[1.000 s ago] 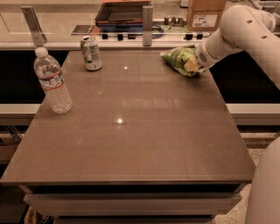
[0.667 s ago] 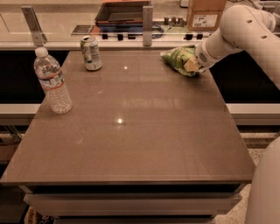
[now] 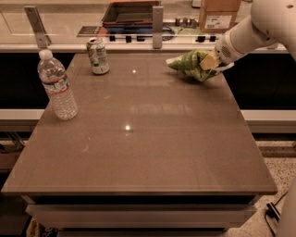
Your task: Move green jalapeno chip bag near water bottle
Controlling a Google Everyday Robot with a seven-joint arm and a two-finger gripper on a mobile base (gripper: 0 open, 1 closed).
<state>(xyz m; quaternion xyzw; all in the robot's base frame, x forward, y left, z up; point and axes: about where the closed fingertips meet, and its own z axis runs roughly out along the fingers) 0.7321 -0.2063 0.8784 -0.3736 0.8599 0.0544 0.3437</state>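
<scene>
The green jalapeno chip bag point(image 3: 188, 62) lies at the far right of the brown table point(image 3: 148, 139), near its back edge. My gripper point(image 3: 209, 62) reaches in from the right on a white arm, and its yellowish fingers are closed on the bag's right end. The bag sits at or just above the table surface. The water bottle point(image 3: 57, 85), clear with a white cap, stands upright at the table's left edge, far from the bag.
A green-and-white soda can point(image 3: 98, 55) stands at the back left of the table. Behind the table runs a counter with a cardboard box point(image 3: 219, 15), a dark tray point(image 3: 131, 13) and a metal post point(image 3: 157, 27).
</scene>
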